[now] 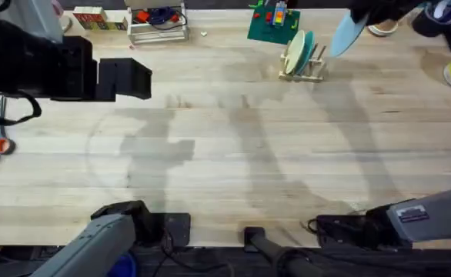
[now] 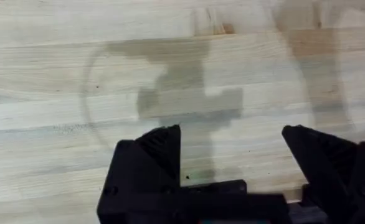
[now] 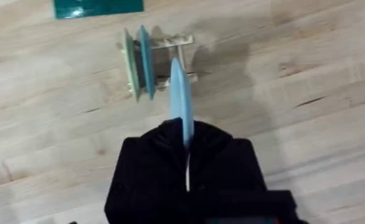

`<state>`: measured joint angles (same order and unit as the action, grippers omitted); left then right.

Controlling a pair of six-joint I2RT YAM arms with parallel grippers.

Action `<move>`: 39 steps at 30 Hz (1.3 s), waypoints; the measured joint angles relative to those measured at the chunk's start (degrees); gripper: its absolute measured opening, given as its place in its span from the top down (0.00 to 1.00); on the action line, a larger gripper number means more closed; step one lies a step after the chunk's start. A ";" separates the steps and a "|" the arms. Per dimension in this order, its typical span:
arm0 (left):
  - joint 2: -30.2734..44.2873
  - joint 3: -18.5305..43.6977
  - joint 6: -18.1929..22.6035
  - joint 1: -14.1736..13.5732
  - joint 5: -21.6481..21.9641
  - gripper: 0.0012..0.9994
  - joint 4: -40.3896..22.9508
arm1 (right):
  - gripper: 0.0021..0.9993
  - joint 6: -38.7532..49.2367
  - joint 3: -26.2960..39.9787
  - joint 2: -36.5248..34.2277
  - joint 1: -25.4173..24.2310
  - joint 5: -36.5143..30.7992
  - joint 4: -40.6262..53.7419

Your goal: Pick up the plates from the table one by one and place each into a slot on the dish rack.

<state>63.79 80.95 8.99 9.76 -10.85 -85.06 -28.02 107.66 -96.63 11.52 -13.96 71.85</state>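
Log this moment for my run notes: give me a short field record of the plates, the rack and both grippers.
plates in rack: cream plate and teal plate, upright side by side
plate in hand: light blue plate, held edge-on to the right of the dish rack
right gripper: shut on the light blue plate
left gripper: open, holding nothing, over bare table
plates lying on the table: none seen

Bright, soft arm shadows on table (image 1: 225, 177)
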 joint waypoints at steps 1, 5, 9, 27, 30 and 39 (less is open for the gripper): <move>0.00 0.00 0.00 0.00 0.00 0.00 0.00 | 0.97 0.38 0.00 -0.62 -0.54 0.02 -0.05; 0.00 0.00 0.00 0.00 0.00 0.00 0.00 | 0.97 2.56 0.00 -2.75 -2.19 0.75 -2.49; 0.00 0.00 0.00 0.00 0.00 0.01 0.00 | 0.97 4.35 0.00 -4.60 -2.90 2.12 -6.27; 0.00 0.00 0.00 0.00 0.00 0.00 -0.02 | 0.97 8.65 0.00 -14.75 -2.92 3.28 -12.00; 0.00 0.00 0.00 0.00 0.00 0.00 -0.25 | 0.97 8.79 0.00 -15.51 -2.92 3.30 -11.85; 0.00 0.00 0.00 0.00 0.02 0.00 -0.90 | 0.97 8.79 0.00 -15.62 -2.92 3.32 -12.02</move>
<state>63.79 80.95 8.99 9.76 -10.83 -85.95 -19.22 107.66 -112.25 8.60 -10.63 59.83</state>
